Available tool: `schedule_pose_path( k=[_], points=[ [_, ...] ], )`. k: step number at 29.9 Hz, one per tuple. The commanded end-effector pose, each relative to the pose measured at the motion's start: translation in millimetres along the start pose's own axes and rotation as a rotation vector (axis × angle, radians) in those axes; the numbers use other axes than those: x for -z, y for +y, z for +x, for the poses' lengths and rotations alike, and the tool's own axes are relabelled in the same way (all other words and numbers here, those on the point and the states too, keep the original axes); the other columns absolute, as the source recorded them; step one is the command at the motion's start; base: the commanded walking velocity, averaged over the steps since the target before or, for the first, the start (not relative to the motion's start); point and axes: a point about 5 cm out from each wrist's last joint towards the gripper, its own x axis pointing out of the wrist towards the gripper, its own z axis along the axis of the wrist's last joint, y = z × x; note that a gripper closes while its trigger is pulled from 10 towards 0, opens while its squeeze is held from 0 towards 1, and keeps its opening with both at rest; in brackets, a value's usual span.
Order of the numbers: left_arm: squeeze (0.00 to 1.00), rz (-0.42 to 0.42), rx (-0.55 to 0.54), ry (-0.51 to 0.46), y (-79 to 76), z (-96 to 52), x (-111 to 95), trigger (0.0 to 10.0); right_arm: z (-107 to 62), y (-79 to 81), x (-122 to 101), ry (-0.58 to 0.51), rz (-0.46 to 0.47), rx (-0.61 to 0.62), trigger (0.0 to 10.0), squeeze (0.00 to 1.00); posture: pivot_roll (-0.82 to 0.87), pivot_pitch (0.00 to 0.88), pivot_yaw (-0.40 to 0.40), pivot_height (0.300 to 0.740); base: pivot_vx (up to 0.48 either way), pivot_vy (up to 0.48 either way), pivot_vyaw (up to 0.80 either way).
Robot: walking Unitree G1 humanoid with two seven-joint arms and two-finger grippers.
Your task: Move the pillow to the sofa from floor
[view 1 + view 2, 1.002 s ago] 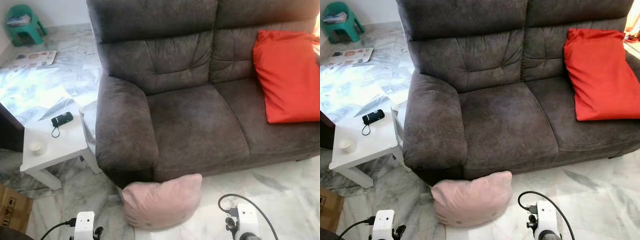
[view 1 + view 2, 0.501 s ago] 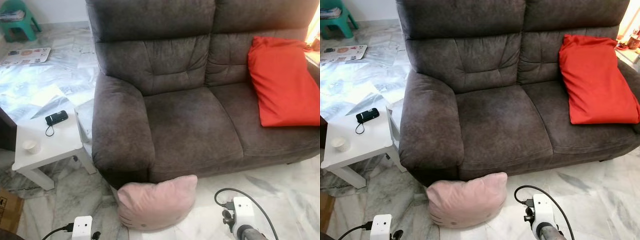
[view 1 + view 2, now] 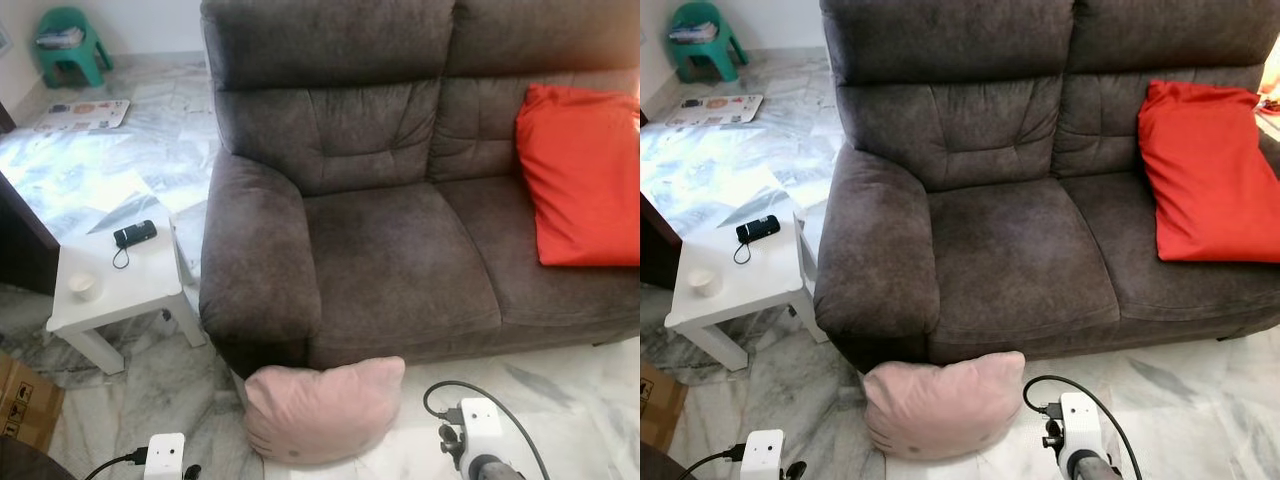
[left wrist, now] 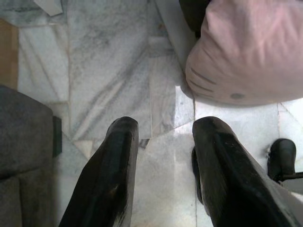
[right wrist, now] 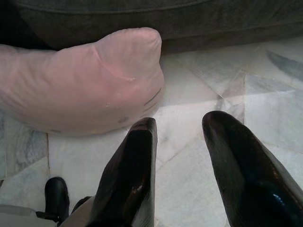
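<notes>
On the marble floor (image 3: pixel 560 400) against the sofa (image 3: pixel 400 260), the pink pillow (image 3: pixel 322 408) lies unmoved; left claw (image 4: pixel 163 137) and right claw (image 5: pixel 182 130) stay apart, empty.

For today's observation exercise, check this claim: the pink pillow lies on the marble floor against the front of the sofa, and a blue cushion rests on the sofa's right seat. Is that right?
One detail is wrong: the cushion on the sofa is red-orange, not blue, as the left eye view shows. The rest holds: the pink pillow lies on the marble floor against the sofa's front.
</notes>
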Motion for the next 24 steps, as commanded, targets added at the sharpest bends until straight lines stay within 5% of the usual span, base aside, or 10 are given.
schedule_pose_path(
  k=[1, 24],
  points=[
    [0.0, 0.004, -0.004, 0.016, 2.6, -1.7, 4.8, 10.0, -0.2, -0.9, 0.0, -0.004, 0.017, 0.007, 10.0, 0.0, -0.04, 0.06, 0.012, 0.74, 0.304, 0.0, 0.0],
    [0.0, 0.018, 0.015, 0.024, 2.9, -1.5, 5.1, 10.0, 0.8, 1.9, -1.6, -0.004, 0.024, -0.001, 10.0, 0.0, -0.03, 0.075, 0.014, 0.74, 0.279, 0.0, 0.0]
  ],
)
